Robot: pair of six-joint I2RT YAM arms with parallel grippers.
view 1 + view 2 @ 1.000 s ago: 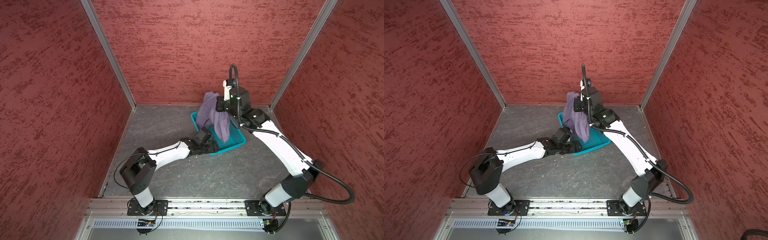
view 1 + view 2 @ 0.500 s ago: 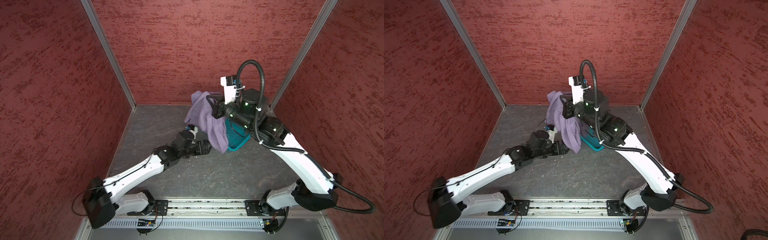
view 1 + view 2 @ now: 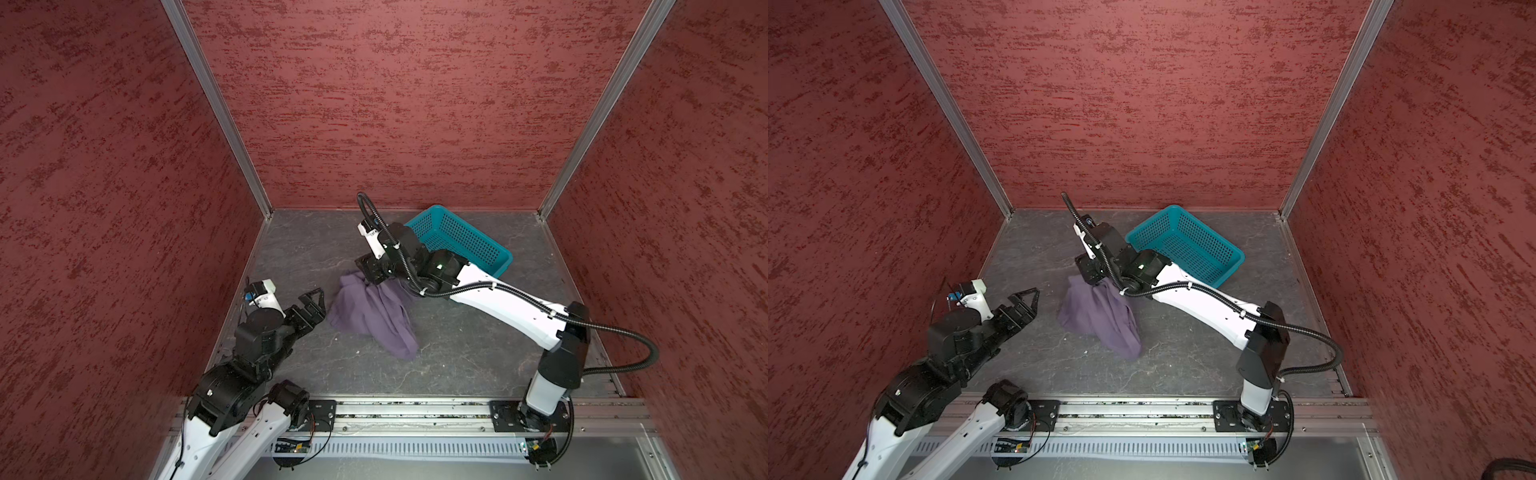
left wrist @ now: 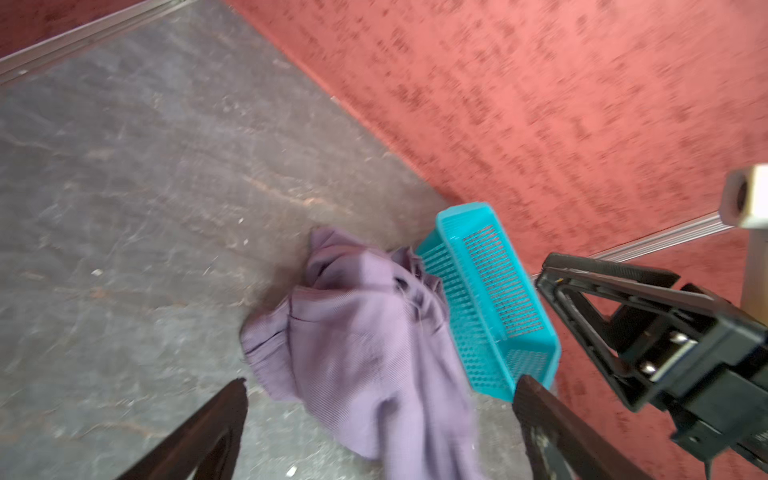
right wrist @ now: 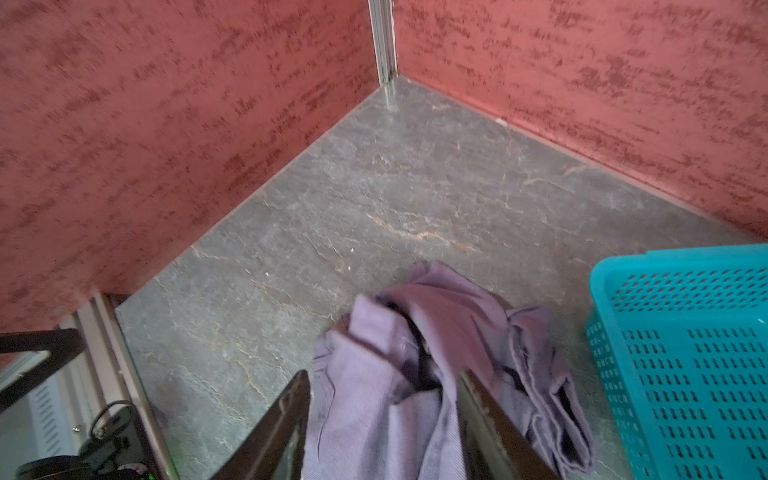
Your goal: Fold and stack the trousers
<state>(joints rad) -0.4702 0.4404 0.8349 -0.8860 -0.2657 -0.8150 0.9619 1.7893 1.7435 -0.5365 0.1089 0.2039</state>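
The trousers [image 3: 372,316] lie heaped in the middle of the grey table [image 3: 457,357]. The teal basket [image 3: 461,241] stands at the far edge, toward the right corner. The right arm [image 3: 498,299] reaches from the near right edge to high above the heap. The far left corner and the near middle are free.

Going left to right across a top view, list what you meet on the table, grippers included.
left gripper → trousers → basket. The right gripper overlaps the trousers in that view, so it is left out.
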